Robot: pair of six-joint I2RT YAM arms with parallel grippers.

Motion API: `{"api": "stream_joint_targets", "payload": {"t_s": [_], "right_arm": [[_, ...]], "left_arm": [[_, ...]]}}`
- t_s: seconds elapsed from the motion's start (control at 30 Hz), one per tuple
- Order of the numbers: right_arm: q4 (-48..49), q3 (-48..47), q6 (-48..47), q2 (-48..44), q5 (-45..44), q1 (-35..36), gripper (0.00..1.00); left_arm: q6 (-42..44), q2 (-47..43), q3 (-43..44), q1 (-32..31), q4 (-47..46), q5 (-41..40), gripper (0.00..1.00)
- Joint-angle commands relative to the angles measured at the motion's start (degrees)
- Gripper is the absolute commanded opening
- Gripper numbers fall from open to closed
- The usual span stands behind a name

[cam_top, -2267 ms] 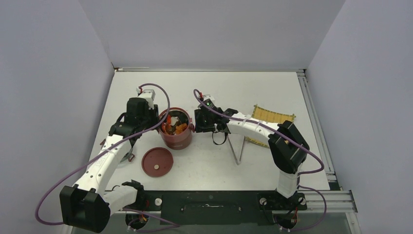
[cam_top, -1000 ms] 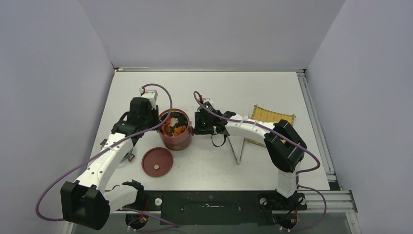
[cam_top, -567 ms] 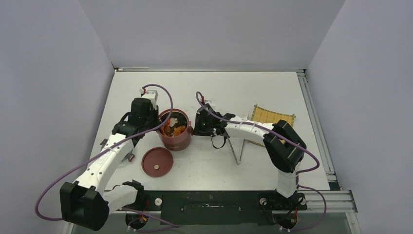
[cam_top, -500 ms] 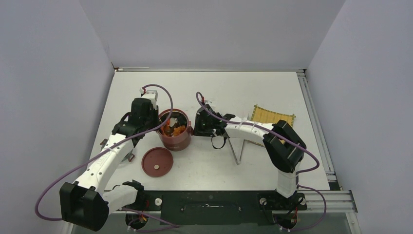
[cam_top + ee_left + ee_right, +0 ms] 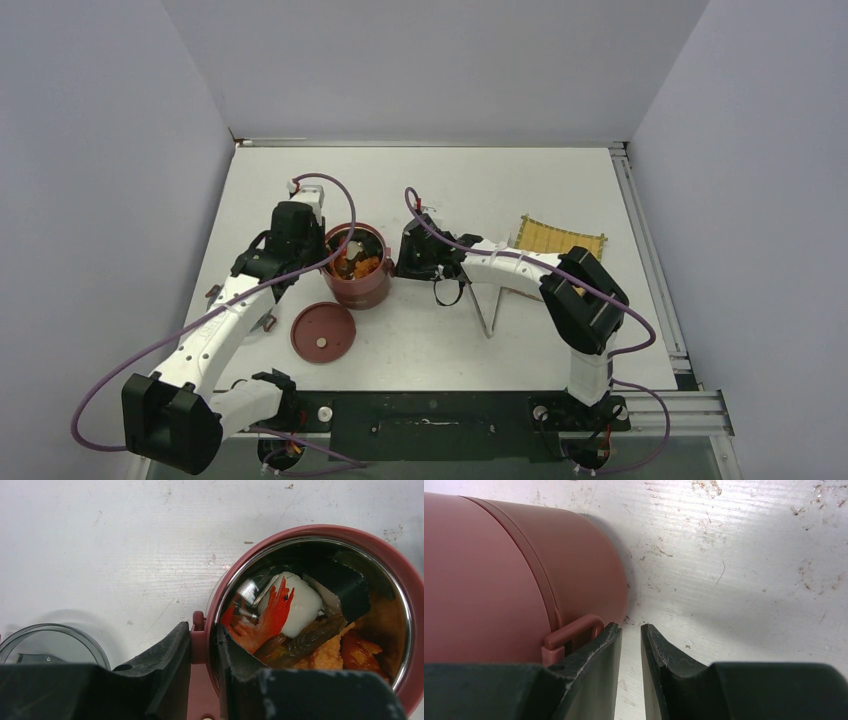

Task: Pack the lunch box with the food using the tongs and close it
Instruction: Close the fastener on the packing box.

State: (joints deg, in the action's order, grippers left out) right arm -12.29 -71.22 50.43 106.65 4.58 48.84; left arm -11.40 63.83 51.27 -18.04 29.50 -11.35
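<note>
Pale grey walls are closing in a scuffed white desk (image 5: pixel 520 190). Dark-red lunch box (image 5: pixel 362 288) is standing left of centre, uncovered, steel inside showing. Inside, food (image 5: pixel 292 625) is lying heaped: white piece, red prawn, orange bits. Flat lid (image 5: pixel 323 331) is lying on the desk just in front. On the rim, left gripper (image 5: pixel 204 642) is pinching, one jaw inside, one outside. Beside the box's side loop (image 5: pixel 574 630), right gripper (image 5: pixel 630 630) is sitting, jaws narrowly apart over bare desk. Silver tongs (image 5: pixel 487 308) are lying by the right arm, yellow mat (image 5: pixel 560 238) behind.
</note>
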Motion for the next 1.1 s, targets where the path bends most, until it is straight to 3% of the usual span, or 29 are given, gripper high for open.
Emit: {"api": "stream_joint_targets", "payload": {"t_s": [0.0, 1.07], "right_arm": [[7.2, -1.2, 1.6, -0.4, 1.8, 1.1, 0.23], [9.3, -4.2, 2.1, 1.6, 1.0, 2.9, 0.22]], "left_arm": [[0.5, -1.0, 1.3, -0.9, -0.9, -0.9, 0.00], [0.6, 1.6, 1.8, -1.9, 0.6, -1.0, 0.00]]}}
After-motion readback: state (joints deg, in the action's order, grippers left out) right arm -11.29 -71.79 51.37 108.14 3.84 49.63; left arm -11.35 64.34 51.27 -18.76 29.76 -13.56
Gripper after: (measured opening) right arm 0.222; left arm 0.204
